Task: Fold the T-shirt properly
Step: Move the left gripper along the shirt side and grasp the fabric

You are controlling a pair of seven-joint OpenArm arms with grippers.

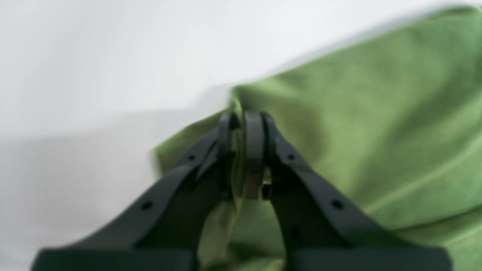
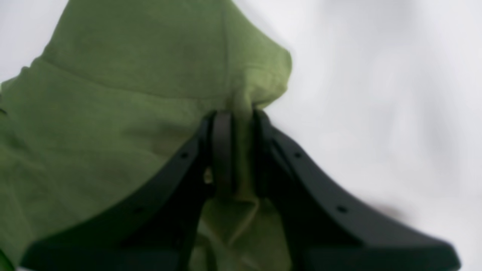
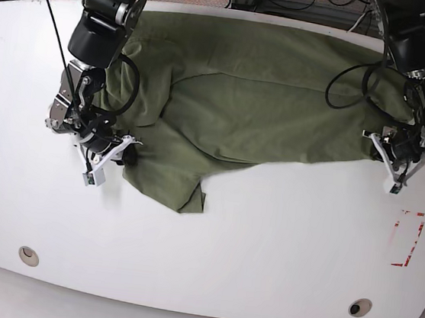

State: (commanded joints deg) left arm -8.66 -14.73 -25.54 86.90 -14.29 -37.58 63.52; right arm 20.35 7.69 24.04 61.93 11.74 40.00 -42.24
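Observation:
The olive-green T-shirt [image 3: 264, 111] lies wrinkled across the far half of the white table [image 3: 265, 234], with one flap hanging toward the front at the left. My right gripper [image 3: 126, 153] sits at the shirt's left front edge. In the right wrist view its fingers [image 2: 223, 143] are shut on a bunched fold of T-shirt [image 2: 113, 94]. My left gripper [image 3: 375, 149] is at the shirt's right edge. The left wrist view shows the left gripper [image 1: 241, 120] shut on a pinch of T-shirt [image 1: 357, 131].
A red-outlined rectangle [image 3: 408, 239] is marked on the table at the front right. Two round holes [image 3: 29, 255] [image 3: 359, 307] sit near the front edge. Cables and stands crowd the space behind the table's far edge.

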